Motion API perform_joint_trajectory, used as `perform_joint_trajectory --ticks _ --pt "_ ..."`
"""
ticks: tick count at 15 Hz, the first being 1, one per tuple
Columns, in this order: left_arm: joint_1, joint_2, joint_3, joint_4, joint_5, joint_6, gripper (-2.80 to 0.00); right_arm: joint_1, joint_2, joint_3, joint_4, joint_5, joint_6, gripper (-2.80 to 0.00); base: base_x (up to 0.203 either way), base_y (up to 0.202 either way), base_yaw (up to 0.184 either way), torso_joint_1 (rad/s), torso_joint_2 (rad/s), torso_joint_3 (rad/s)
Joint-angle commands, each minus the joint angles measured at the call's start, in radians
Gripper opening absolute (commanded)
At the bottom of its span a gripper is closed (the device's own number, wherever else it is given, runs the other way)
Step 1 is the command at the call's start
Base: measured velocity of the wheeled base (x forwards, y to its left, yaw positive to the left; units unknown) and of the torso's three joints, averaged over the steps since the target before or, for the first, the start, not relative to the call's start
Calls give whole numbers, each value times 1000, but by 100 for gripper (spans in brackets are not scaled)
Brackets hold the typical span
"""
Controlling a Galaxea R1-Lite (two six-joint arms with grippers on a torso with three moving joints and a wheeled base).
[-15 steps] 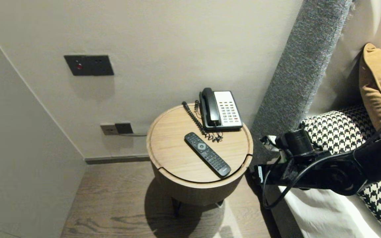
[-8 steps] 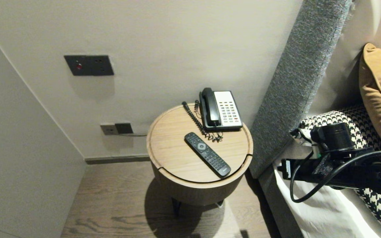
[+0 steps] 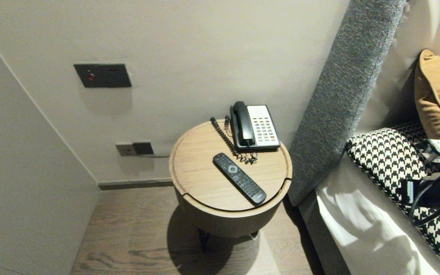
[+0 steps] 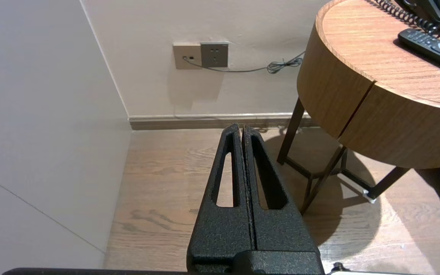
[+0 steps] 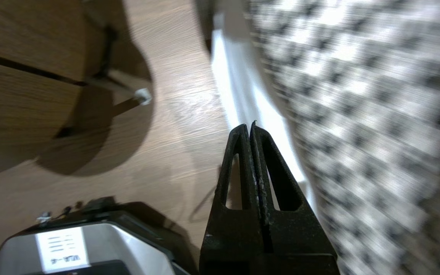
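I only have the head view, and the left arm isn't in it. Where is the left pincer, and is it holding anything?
Observer: The left pincer is shut and empty. It is low over the wooden floor beside the round table and points toward the wall socket.
Operator: And the right one? It's half out of my picture.
Observer: The right pincer is shut on nothing too. Its tips line up with the white sheet at the bed's edge, between the floor and the houndstooth pillow.
Operator: Anything behind the table that I can't see?
Observer: The thin cable from the socket gathers into a small coil by the wall, close to the table.
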Motion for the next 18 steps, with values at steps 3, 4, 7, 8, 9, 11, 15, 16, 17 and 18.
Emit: perform_joint_trajectory --ticks 3,4,7,8,9,11,15,16,17,18 --pt "1 0 0 0 0 -1 -280 -85 -298 0 151 15 -31 -280 0 0 0 0 0 0" --pt "1 0 0 -1 -1 -1 -280 -88 -361 0 192 25 -34 -280 0 0 0 0 0 0" --pt "-1 0 0 0 0 -1 -280 -63 -572 8 312 77 -36 -280 0 0 0 0 0 0" --pt "1 -1 0 -1 0 -1 -280 -37 -632 17 356 117 -37 -280 0 0 0 0 0 0" --pt "1 0 0 0 0 -1 -280 -1 -679 40 392 158 -38 -280 0 0 0 0 0 0" --pt "1 0 0 0 0 -1 -280 78 -750 135 408 198 -41 -280 0 0 0 0 0 0" --pt "0 0 0 0 0 -1 -280 181 -841 363 308 194 -80 -280 0 0 0 0 0 0" --pt "0 -1 0 -1 0 -1 -280 179 -870 421 263 183 -83 -280 0 0 0 0 0 0" --pt "1 0 0 -1 0 -1 -280 168 -902 461 229 172 -82 -280 0 0 0 0 0 0" --pt "1 0 0 0 0 -1 -280 159 -929 493 214 167 -81 -280 0 0 0 0 0 0"
